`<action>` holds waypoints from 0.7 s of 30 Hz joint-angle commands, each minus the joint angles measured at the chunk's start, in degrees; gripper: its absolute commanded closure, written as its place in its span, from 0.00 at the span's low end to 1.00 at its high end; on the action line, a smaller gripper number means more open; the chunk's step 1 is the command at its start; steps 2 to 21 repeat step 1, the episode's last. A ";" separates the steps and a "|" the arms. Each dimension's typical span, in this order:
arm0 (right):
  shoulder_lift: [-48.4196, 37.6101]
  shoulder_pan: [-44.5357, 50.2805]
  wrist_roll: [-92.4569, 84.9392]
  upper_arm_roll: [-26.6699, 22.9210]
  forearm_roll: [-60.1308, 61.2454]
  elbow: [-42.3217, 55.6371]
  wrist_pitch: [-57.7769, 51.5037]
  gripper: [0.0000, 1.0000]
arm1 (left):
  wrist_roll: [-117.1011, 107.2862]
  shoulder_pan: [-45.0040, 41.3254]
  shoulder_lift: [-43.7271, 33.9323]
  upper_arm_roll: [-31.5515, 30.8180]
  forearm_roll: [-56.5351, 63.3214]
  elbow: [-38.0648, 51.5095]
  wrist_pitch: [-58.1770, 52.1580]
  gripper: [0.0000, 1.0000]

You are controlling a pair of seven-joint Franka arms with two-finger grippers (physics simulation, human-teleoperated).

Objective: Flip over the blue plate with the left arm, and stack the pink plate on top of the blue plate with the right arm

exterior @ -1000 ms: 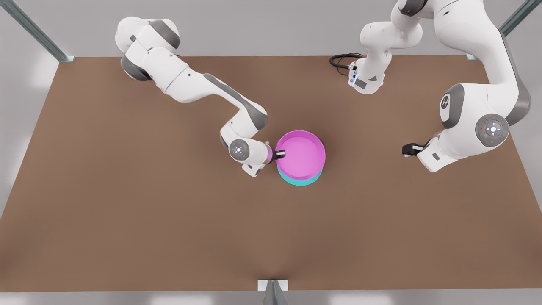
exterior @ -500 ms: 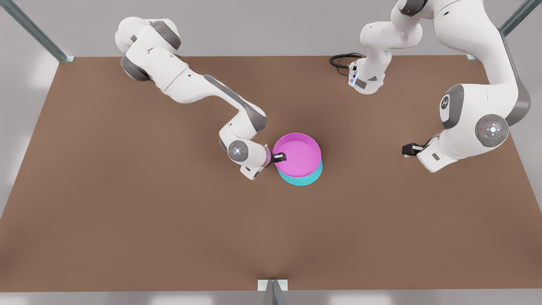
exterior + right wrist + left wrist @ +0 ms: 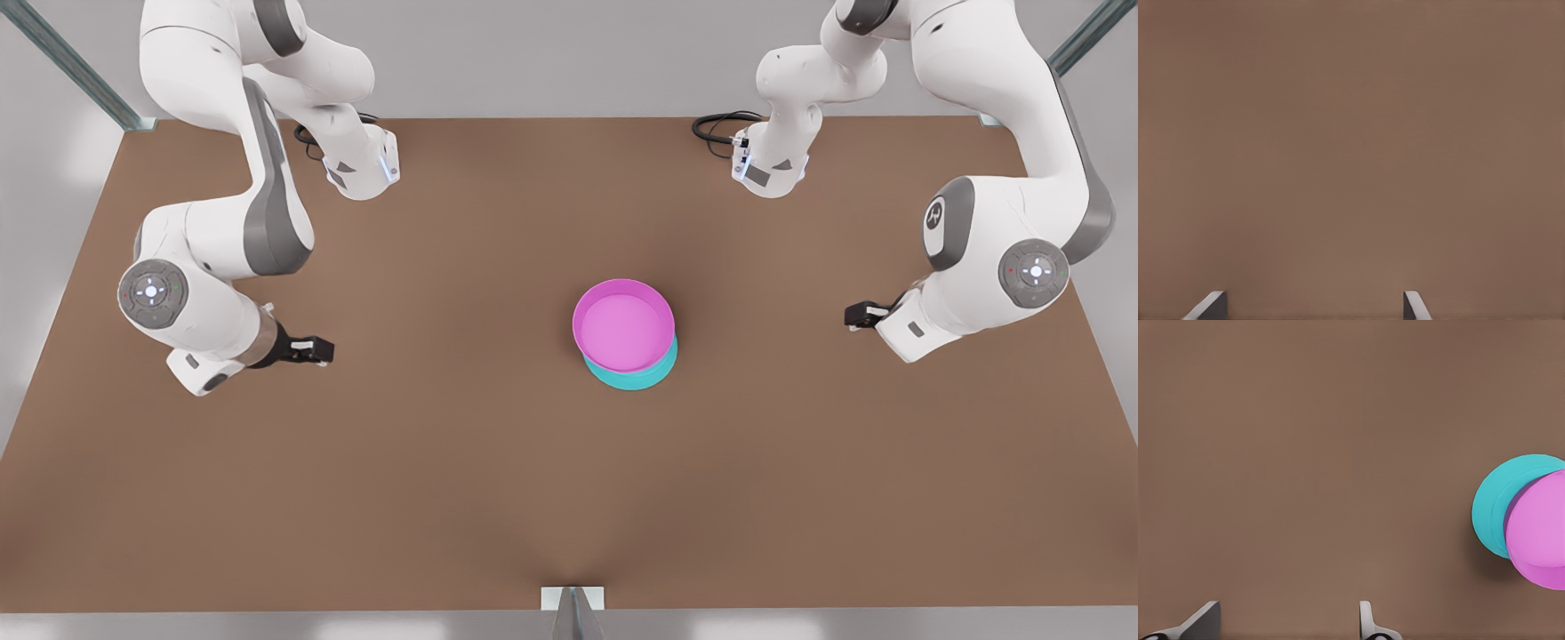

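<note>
Starting at the grippers: the left gripper has its fingers spread wide over bare tabletop, holding nothing, and the right gripper is likewise parted and empty. In the front view one arm's gripper hangs low at the front view's left, well apart from the plates, and the other arm's gripper waits low at the front view's right. The wrist views do not settle which of the two is which.

The pink plate sits open side up on the blue plate near the middle of the table, so the stack looks made. It is not centred, though: a crescent of blue shows on the near side, and the left wrist view also has the blue plate sticking out past the pink plate.

That offset is the main risk. If the pink rim rests on the blue one and is not seated flat, a bump or a sweeping arm could slide it off. I cannot tell whether the blue plate is truly turned over, so the flip may be unfinished.

The table is plain matte brown. Grey walls stand behind it, metal struts run off its far corners, and black cables coil near the arm bases.
</note>
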 commanded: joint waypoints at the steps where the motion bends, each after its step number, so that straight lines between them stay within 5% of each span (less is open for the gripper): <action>1: 0.00 0.00 0.09 0.00 0.00 -0.01 -0.01 0.00 | 0.00 0.00 -0.09 0.00 0.02 0.00 0.00 0.00; 21: 0.00 0.00 0.09 0.00 0.00 -0.01 -0.01 0.00 | 0.00 0.00 -0.09 0.00 0.02 0.00 0.00 0.00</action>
